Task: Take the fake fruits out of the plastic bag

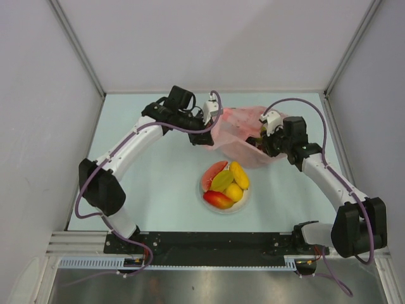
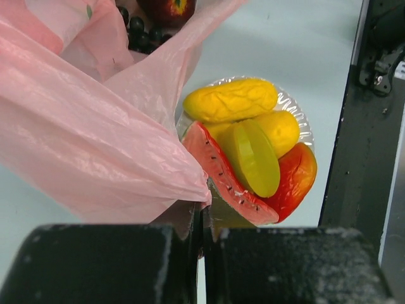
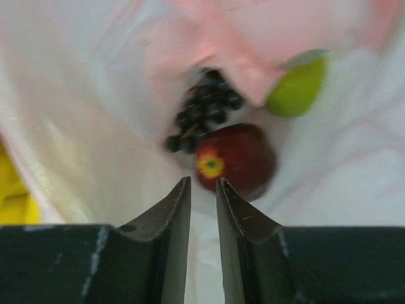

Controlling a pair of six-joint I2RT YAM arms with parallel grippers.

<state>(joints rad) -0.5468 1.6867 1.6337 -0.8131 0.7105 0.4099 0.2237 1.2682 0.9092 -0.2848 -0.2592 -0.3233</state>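
The pink plastic bag (image 1: 243, 130) lies behind the white plate (image 1: 243, 204). My left gripper (image 1: 212, 120) is shut on the bag's edge (image 2: 82, 139) and holds it up. My right gripper (image 1: 261, 142) is at the bag's mouth, its jaws a narrow gap apart and empty (image 3: 202, 183). Just beyond its tips, inside the bag, lie a dark red apple (image 3: 237, 158), a dark grape bunch (image 3: 202, 114) and a green fruit (image 3: 296, 92). On the plate lie two yellow fruits (image 2: 231, 99), a yellow-green fruit (image 2: 253, 155), a pinkish-red slice (image 2: 218, 174) and a red-orange mango (image 2: 297, 177).
The plate sits in front of the bag, between the two arms. White walls close in the table on the left, right and back. The black base rail (image 1: 209, 244) runs along the near edge.
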